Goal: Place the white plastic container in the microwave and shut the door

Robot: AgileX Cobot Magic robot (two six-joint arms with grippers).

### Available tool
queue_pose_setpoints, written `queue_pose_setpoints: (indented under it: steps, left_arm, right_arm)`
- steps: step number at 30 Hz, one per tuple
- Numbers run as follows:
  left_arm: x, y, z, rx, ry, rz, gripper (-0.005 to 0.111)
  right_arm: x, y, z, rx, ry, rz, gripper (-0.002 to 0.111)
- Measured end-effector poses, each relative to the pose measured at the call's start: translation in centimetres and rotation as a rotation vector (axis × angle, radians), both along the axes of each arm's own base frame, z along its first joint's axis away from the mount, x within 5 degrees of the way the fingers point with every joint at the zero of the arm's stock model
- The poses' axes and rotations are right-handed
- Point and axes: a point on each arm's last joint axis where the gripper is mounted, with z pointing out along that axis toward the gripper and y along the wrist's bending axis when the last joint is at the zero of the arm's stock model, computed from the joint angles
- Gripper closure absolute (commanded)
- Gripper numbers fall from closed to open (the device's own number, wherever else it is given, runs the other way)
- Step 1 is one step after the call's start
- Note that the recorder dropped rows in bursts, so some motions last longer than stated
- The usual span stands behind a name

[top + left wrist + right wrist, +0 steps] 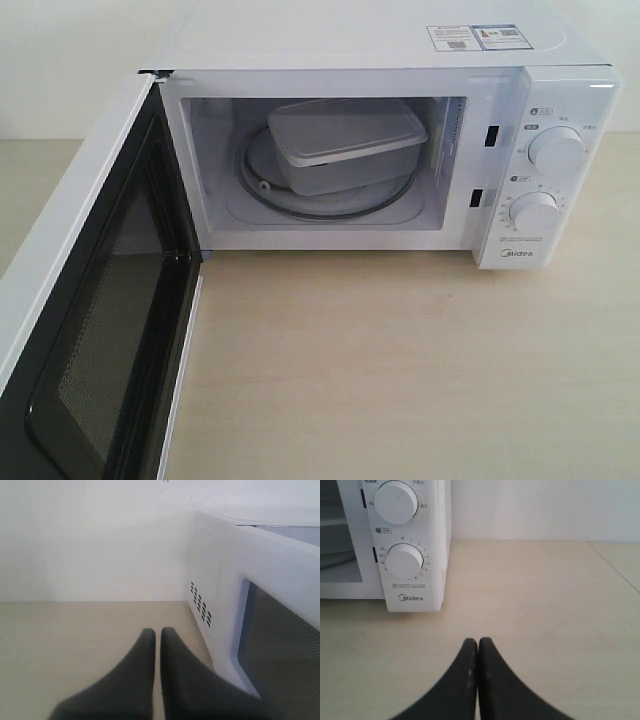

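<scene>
The white plastic container (pixel 345 143) sits with its lid on, resting on the glass turntable (pixel 330 205) inside the white microwave (pixel 560 100). The door (pixel 95 300) is swung wide open at the left, its black inner face toward the camera. Neither gripper appears in the exterior view. My left gripper (pixel 157 632) is shut and empty, well above the table beside the door's outer face (pixel 280 645). My right gripper (pixel 478 642) is shut and empty, over the table in front of the dial panel (pixel 405 560).
A light wooden table (pixel 400 380) spreads in front of the microwave. A white wall (pixel 100 540) stands behind. Vent holes (pixel 201 605) mark the microwave's left side.
</scene>
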Motion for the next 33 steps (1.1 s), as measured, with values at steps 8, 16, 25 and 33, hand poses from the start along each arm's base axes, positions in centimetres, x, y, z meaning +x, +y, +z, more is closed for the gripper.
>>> queue_pose_setpoints:
  steps: [8,16,25,33]
  left_arm:
    - [0.00,0.00,0.00,0.000,0.000,0.000,0.102]
    - [0.00,0.00,0.00,0.000,0.000,0.000,0.102]
    - [0.00,0.00,0.00,0.000,0.000,0.000,0.102]
    - [0.00,0.00,0.00,0.000,0.000,0.000,0.102]
  right_arm:
    - [-0.01,0.00,-0.04,0.000,0.004,0.000,0.108]
    - [0.00,0.11,-0.04,0.000,0.004,0.021,0.108]
    - [0.00,0.18,-0.04,0.000,0.004,0.033,0.108]
    - [0.00,0.18,-0.04,0.000,0.004,0.033,0.108]
